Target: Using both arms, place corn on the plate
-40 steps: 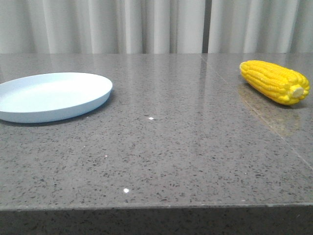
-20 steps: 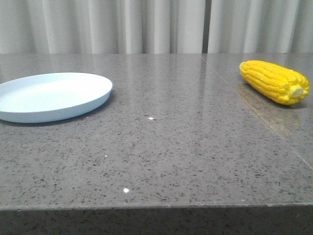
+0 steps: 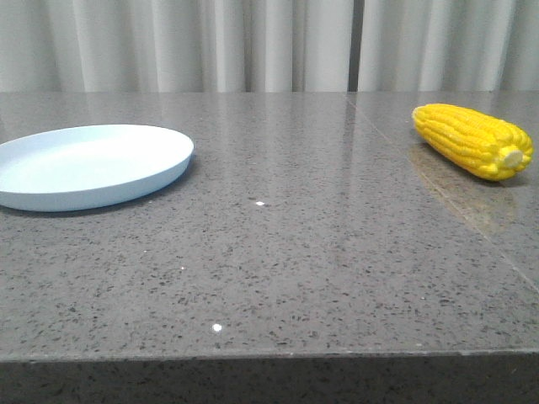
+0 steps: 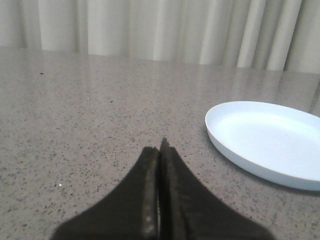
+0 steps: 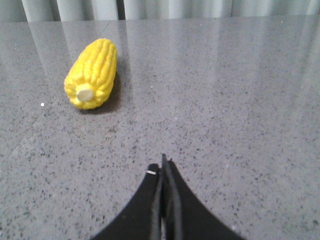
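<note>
Plainly nothing is grasped yet — the corn (image 3: 473, 140) lies on the far right of the grey table (image 3: 295, 269), well apart from the plate (image 3: 84, 165) at the left. Both the left gripper (image 4: 159, 150) and right gripper (image 5: 163, 167) are clenched on nothing. Being rounded, the cob probably rolls if a finger nudges it off-centre — though its contact with the table is hard to judge

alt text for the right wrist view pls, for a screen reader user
A yellow corn cob lies on a grey speckled stone table, pale stub end toward the camera, untouched. The right arm's black pincer is shut and empty in the foreground, apart from the corn. Pale curtains line the far edge.
</note>
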`<state>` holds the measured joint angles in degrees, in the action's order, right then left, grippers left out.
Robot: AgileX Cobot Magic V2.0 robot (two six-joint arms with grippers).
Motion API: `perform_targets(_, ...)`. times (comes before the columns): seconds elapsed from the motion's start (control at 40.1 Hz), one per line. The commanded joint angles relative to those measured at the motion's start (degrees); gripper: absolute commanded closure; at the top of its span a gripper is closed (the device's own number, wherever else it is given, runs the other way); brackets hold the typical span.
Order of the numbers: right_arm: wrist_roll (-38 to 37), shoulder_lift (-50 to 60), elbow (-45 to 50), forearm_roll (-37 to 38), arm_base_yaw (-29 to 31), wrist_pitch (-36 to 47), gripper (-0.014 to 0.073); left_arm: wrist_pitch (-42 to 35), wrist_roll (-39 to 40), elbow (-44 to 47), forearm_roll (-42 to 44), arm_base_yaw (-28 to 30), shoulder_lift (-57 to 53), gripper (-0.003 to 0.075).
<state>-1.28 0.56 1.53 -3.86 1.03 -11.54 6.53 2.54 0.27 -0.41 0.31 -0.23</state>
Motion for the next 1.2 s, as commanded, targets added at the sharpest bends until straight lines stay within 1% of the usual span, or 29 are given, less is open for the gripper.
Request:
perform_targets(0.0, 0.38, 1.02, -0.36, -0.03, 0.32, 7.56, 0.0661, -9.06, 0.41, 0.24, 0.04, 0.12, -1.24, 0.0741)
perform_targets(0.075, 0.38, 1.02, -1.1, -0.03, 0.32, 8.32, 0.0661, -11.25, 0.41, -0.71, 0.04, 0.12, -1.24, 0.0741)
perform_targets(0.125, 0.38, 1.02, -2.38, -0.03, 0.32, 7.55, 0.0661, -11.0, 0.41, -2.22, 0.04, 0.12, -1.13, 0.0741)
perform_targets(0.174, 0.38, 1.02, -4.49, -0.03, 0.32, 6.54, 0.066, -10.19, 0.41, -4.32, 0.41, 0.12, -1.04, 0.0741)
perform_targets(0.249, 0.38, 1.01, -8.24, -0.03, 0.32, 3.98, 0.066, -8.0, 0.41, -8.61, 4.44, 0.12, -1.04, 0.0741)
perform_targets(0.349, 0.38, -0.14, -15.5, -0.03, 0.32, -0.38, 0.066, -3.66, 0.41, -14.97, 8.6, 0.12, 0.19, 0.0741)
perform_targets(0.449, 0.38, -4.88, -22.5, -0.03, 0.32, -4.12, 0.066, 3.01, 0.41, -21.64, 10.8, 0.12, 4.84, 0.0741)
perform_targets(0.523, 0.38, -9.78, -26.85, -0.03, 0.32, -5.72, 0.066, 6.52, 0.41, -25.1, 11.45, 0.12, 9.09, 0.0741)
perform_targets(0.623, 0.38, -16.72, -31.18, -0.03, 0.32, -6.67, 0.066, 7.76, 0.41, -27.9, 12.45, 0.12, 16.17, 0.0741)
perform_targets(0.748, 0.38, -22.69, -32.83, -0.03, 0.32, -6.15, 0.066, 7.53, 0.41, -29.57, 12.45, 0.12, 21.12, 0.0741)
perform_targets(0.872, 0.38, -23.78, -32.83, -0.03, 0.32, -5.61, 0.0659, 7.28, 0.41, -29.55, 12.45, 0.12, 21.82, 0.074)
perform_targets(0.922, 0.38, -23.78, -32.83, -0.03, 0.32, -5.4, 0.0645, 7.24, 0.41, -29.55, 12.45, 0.12, 21.82, 0.0735)
perform_targets(0.972, 0.38, -23.78, -32.83, -0.03, 0.32, -5.4, 0.0605, 7.24, 0.41, -29.55, 12.34, 0.12, 21.82, 0.0701)
perform_targets(0.997, 0.38, -23.78, -32.83, -0.03, 0.32, -5.4, 0.058, 7.13, 0.41, -29.55, 12.34, 0.12, 21.82, 0.0667)
perform_targets(1.022, 0.38, -23.78, -32.83, -0.03, 0.32, -5.4, 0.0538, 7.13, 0.41, -29.55, 12.34, 0.12, 21.82, 0.0633)
perform_targets(1.047, 0.38, -23.78, -32.83, -0.03, 0.32, -5.4, 0.0477, 7.13, 0.41, -29.55, 12.34, 0.12, 21.82, 0.0565)
perform_targets(1.072, 0.38, -23.78, -32.83, -0.03, 0.32, -5.4, 0.0435, 7.13, 0.41, -29.55, 12.34, 0.12, 21.82, 0.0498)
perform_targets(1.097, 0.38, -23.78, -32.83, -0.03, 0.32, -5.45, 0.0376, 7.13, 0.41, -29.55, 12.34, 0.12, 21.82, 0.0442)
perform_targets(1.122, 0.38, -23.78, -32.83, -0.03, 0.32, -5.45, 0.0312, 7.13, 0.52, -29.55, 11.95, 0.12, 21.82, 0.0363)
perform_targets(1.147, 0.38, -23.78, -32.83, -0.03, 0.32, -5.45, 0.023, 7.13, 0.52, -29.55, 11.66, 0.12, 21.82, 0.027)
perform_targets(1.172, 0.38, -23.78, -32.83, -0.03, 0.32, -5.45, 0.0183, 7.13, 0.52, -29.55, 11.57, 0.12, 21.82, 0.0202)
